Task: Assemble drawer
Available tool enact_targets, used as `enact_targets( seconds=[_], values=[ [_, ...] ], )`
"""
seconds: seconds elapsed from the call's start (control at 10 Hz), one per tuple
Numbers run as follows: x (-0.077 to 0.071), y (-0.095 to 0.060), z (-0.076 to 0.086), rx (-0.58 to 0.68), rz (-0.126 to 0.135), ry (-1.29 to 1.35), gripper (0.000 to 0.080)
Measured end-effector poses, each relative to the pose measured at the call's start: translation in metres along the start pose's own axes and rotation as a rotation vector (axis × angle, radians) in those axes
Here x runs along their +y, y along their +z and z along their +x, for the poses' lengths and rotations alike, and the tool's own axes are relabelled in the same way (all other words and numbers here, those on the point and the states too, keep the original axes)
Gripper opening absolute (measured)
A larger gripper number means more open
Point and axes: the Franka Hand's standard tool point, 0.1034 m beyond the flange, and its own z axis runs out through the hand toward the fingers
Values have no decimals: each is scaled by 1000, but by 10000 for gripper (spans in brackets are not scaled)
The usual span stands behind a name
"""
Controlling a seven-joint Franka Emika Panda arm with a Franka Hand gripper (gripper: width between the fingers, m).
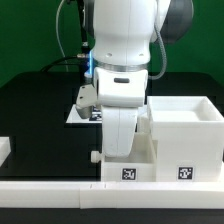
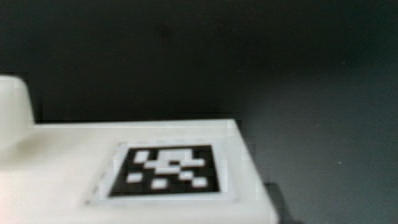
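Observation:
The drawer's large white cube-shaped case (image 1: 190, 130) stands at the exterior view's right, open at the top, with a tag on its front. A small white tray (image 1: 135, 165) with a tag sits right beside it, against the front rail. My gripper (image 1: 118, 150) is lowered onto this tray; its white hand covers the fingers, so the frames do not show whether they grip it. The wrist view shows a white tagged face (image 2: 169, 168) very close below, with black table beyond it. The second tray is not clearly in view.
A long low white border rail (image 1: 50, 192) runs along the front. The marker board (image 1: 78, 112) lies behind the arm. A white piece (image 1: 4, 150) shows at the exterior view's left edge. A white rounded part (image 2: 15, 110) sits at the wrist view's edge.

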Motion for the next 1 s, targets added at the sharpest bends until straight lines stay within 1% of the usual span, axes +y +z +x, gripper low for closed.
enact_targets(
  seconds=[0.4, 0.8, 1.0],
  values=[
    [1, 1, 1, -2, 0, 62, 38],
    [1, 2, 2, -11, 0, 65, 38],
    [2, 0, 1, -37, -8, 27, 38]
  ],
)
